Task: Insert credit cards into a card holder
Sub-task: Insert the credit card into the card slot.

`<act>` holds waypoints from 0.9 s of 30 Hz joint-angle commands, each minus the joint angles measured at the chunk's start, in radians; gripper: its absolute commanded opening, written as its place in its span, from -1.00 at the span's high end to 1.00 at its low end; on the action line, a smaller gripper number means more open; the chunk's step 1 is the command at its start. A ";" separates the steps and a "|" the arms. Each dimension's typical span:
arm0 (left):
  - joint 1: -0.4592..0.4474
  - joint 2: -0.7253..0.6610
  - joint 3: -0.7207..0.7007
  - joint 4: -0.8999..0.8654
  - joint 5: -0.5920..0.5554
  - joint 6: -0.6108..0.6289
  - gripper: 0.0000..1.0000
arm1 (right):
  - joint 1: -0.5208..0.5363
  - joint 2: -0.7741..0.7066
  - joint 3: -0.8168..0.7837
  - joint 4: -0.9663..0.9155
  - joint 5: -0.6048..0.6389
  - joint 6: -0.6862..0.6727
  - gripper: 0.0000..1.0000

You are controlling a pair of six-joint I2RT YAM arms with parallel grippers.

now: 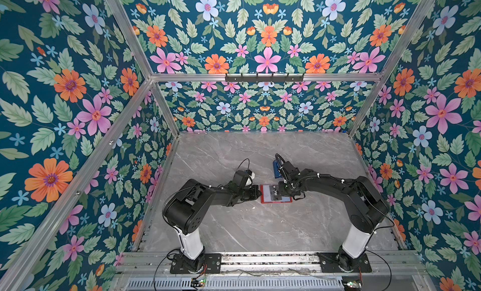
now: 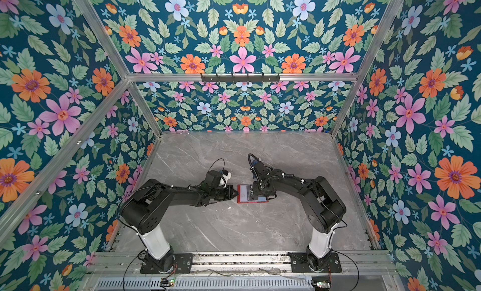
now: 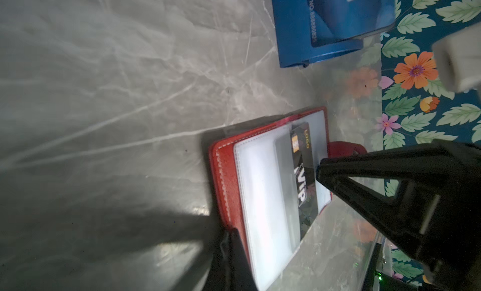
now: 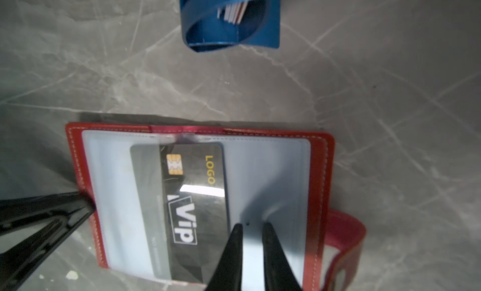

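Observation:
The card holder (image 4: 321, 188), a red wallet (image 2: 252, 201), lies open and flat on the marble table (image 1: 234, 224), and both top views show it between my two arms. A black credit card (image 4: 197, 193) marked VIP sits partly inside a clear sleeve, one end still sticking out. In the right wrist view, my right gripper (image 4: 251, 226) hovers over the sleeve just beside that card. Its jaws are a narrow gap apart with nothing between them. My left gripper (image 3: 231, 233) is shut, its tip pressed on the wallet's stitched outer edge.
A small blue card rack (image 4: 229, 29) stands on the table just beyond the wallet and holds several more cards (image 4: 233, 13). The wallet's snap tab (image 4: 346, 232) curls up on the side nearest my right arm. Floral walls (image 1: 78, 120) enclose the table.

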 commanded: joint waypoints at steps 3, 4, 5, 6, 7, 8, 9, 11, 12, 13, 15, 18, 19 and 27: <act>0.001 0.010 0.002 -0.074 -0.021 0.013 1.00 | 0.007 0.032 0.025 -0.046 0.025 -0.008 0.74; 0.002 0.010 0.001 -0.075 -0.021 0.014 1.00 | 0.007 0.040 0.031 -0.050 0.023 -0.009 0.75; 0.001 0.010 0.002 -0.074 -0.020 0.014 1.00 | 0.008 0.046 0.036 -0.053 0.021 -0.011 0.75; 0.002 0.012 0.003 -0.074 -0.020 0.014 1.00 | 0.009 0.052 0.042 -0.058 0.019 -0.013 0.75; 0.001 0.012 0.004 -0.074 -0.018 0.014 1.00 | 0.012 0.057 0.048 -0.061 0.017 -0.015 0.75; 0.001 0.013 0.003 -0.073 -0.017 0.014 1.00 | 0.013 0.063 0.054 -0.064 0.012 -0.018 0.75; 0.002 0.013 0.003 -0.073 -0.015 0.016 1.00 | 0.016 0.069 0.058 -0.067 0.011 -0.019 0.75; 0.002 0.015 0.004 -0.072 -0.016 0.016 1.00 | 0.018 0.077 0.067 -0.071 0.006 -0.024 0.72; 0.001 0.016 0.005 -0.072 -0.015 0.014 1.00 | 0.019 0.079 0.070 -0.074 0.002 -0.025 0.71; 0.001 0.015 0.005 -0.073 -0.015 0.015 1.00 | 0.021 0.082 0.073 -0.073 -0.003 -0.028 0.69; 0.001 0.015 0.004 -0.071 -0.015 0.014 1.00 | 0.024 0.088 0.076 -0.076 -0.009 -0.032 0.64; 0.002 0.015 0.002 -0.071 -0.016 0.014 1.00 | 0.028 0.091 0.084 -0.089 -0.006 -0.037 0.50; 0.002 0.015 0.003 -0.071 -0.017 0.014 1.00 | 0.029 0.091 0.085 -0.094 -0.003 -0.039 0.45; 0.001 0.016 0.001 -0.068 -0.014 0.013 1.00 | 0.037 0.098 0.092 -0.107 0.008 -0.047 0.14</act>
